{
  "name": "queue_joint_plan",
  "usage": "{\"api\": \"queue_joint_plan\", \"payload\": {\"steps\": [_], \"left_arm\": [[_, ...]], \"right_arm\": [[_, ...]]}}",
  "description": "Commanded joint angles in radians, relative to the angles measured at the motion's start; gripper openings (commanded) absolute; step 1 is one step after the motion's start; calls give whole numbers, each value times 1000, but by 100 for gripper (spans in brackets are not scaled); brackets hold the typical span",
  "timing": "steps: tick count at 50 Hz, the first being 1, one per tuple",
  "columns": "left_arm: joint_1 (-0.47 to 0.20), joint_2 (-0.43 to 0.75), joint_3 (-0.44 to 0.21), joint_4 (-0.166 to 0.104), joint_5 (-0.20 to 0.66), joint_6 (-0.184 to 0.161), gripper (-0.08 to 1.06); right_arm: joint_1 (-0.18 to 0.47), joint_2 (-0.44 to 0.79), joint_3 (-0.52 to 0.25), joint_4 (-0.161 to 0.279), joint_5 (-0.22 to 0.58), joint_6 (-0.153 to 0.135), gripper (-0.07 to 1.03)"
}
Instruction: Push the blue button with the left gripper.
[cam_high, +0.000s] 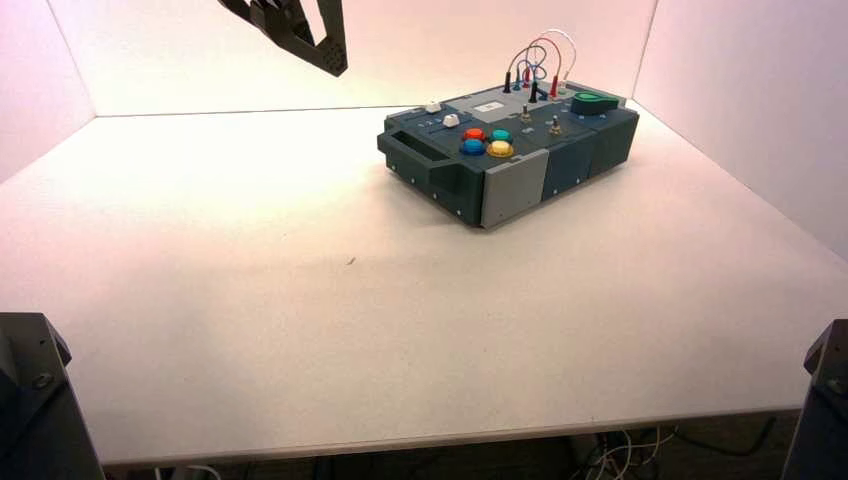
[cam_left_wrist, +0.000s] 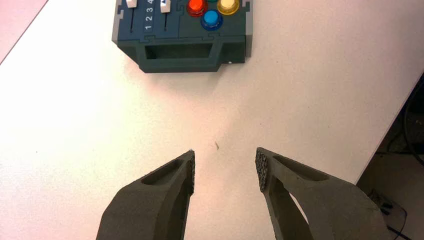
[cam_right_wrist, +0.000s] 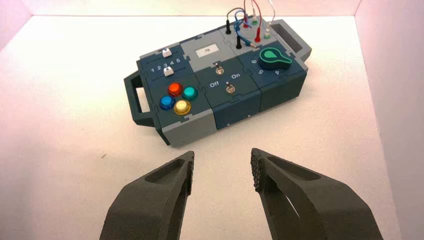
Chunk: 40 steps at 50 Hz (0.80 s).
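The blue button (cam_high: 472, 147) sits at the near left corner of a four-button cluster on the dark teal box (cam_high: 560, 165). My left gripper (cam_high: 335, 60) hangs high above the table, well to the left of the box and level with its near part. In the left wrist view this gripper (cam_left_wrist: 225, 167) is open with bare table between its fingers, and the blue button (cam_left_wrist: 211, 19) lies far ahead beside the red button (cam_left_wrist: 196, 6). My right gripper (cam_right_wrist: 222, 167) is open and holds nothing, back from the box, and it also sees the blue button (cam_right_wrist: 166, 102).
Red (cam_right_wrist: 174, 89), teal-green (cam_right_wrist: 189, 92) and yellow (cam_right_wrist: 182, 106) buttons surround the blue one. Two white sliders (cam_right_wrist: 169, 71), two toggle switches (cam_right_wrist: 229, 89), a green knob (cam_right_wrist: 272, 57) and looped wires (cam_high: 540, 60) fill the rest of the box. White walls enclose the table (cam_high: 300, 330).
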Motion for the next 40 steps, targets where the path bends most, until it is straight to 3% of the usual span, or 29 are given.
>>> {"api": "queue_joint_plan", "payload": {"steps": [1,26,40], "left_arm": [[5,0,-12,2,-8,2,64],[5,11,-14,2,-9,3,64],[5,23,-12,5,-8,5,64]], "right_arm": [[5,25,-12,5,-6,3,60],[9,38,-12,6,-5,2,60],[69,81,-14,6,-3,3,60]]}}
